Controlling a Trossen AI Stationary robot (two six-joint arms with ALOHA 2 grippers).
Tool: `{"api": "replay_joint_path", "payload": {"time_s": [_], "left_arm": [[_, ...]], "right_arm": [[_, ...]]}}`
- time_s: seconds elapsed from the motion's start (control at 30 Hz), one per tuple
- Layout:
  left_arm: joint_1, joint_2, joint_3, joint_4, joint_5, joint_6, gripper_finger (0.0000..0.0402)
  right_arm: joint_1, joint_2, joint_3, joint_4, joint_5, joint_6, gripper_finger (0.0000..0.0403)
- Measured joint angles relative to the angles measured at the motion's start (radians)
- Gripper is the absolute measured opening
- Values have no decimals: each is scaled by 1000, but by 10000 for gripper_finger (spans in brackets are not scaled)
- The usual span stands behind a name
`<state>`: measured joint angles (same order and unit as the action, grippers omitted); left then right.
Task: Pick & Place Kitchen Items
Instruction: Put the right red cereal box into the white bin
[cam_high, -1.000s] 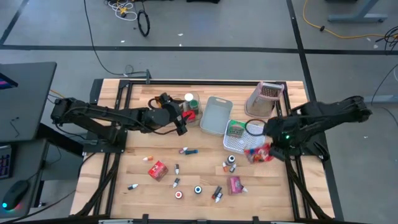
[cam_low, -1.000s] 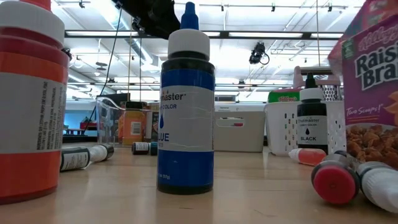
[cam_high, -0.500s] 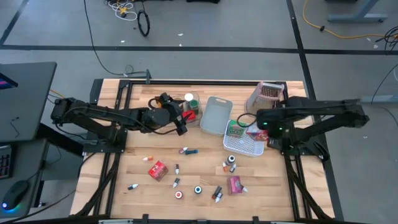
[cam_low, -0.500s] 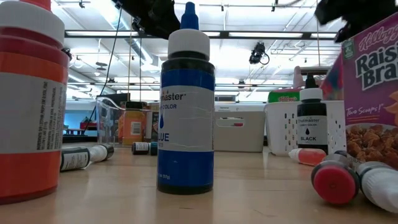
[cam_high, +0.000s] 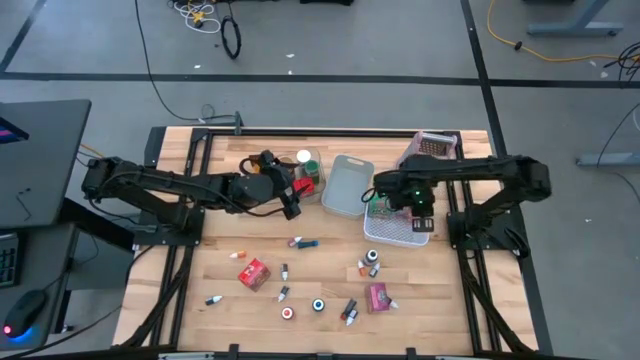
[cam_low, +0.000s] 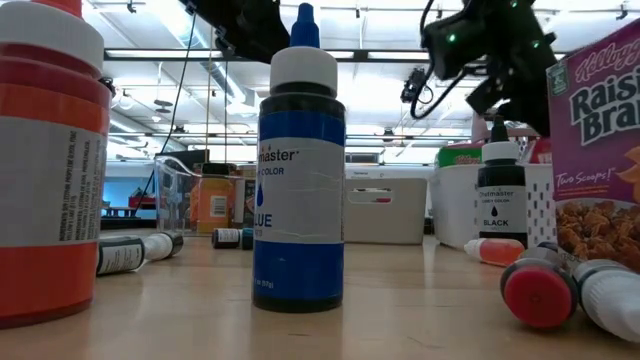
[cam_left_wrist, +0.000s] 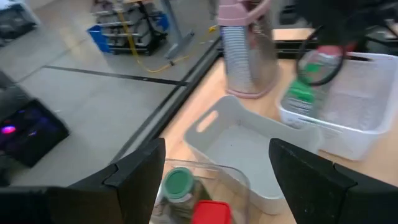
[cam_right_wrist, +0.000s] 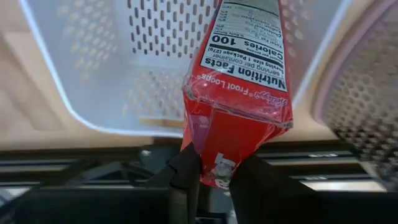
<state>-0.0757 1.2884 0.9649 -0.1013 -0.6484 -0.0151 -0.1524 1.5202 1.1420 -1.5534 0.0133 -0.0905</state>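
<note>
The right gripper is clamped on the bottom edge of a red cereal pouch (Froot Loops, by its label), which hangs over the white perforated bin; in the high view this gripper sits above that bin, where a green box already lies at the bin's far-left corner. Just behind stands a pink-topped metal box grater. The left gripper has its fingers wide apart, holding nothing, hovering by a clear bin that contains a green-lidded jar and a red item. Between the two arms lies a grey bin. Scattered on the front of the table are a red box, a pink box, an orange packet and several tiny bottles, among them a blue-capped one standing upright close to the low camera and a black-capped one farther right in that view, beside a Raisin Bran box.
</note>
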Motion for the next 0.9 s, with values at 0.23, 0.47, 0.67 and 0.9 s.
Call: {"api": "replay_joint_path", "payload": {"time_s": [0.23,0.47,0.67,0.9], "left_arm": [[0,0,0,-2,42,0,297],[0,0,0,-23,41,-14,297],[0,0,0,-23,41,-27,297],[0,0,0,-21,40,-30,297]], "right_arm": [[0,44,3,-7,62,-15,111],[0,43,0,-1,60,29,164],[0,43,0,-15,57,81,190],[0,28,13,-19,57,71,192]]}}
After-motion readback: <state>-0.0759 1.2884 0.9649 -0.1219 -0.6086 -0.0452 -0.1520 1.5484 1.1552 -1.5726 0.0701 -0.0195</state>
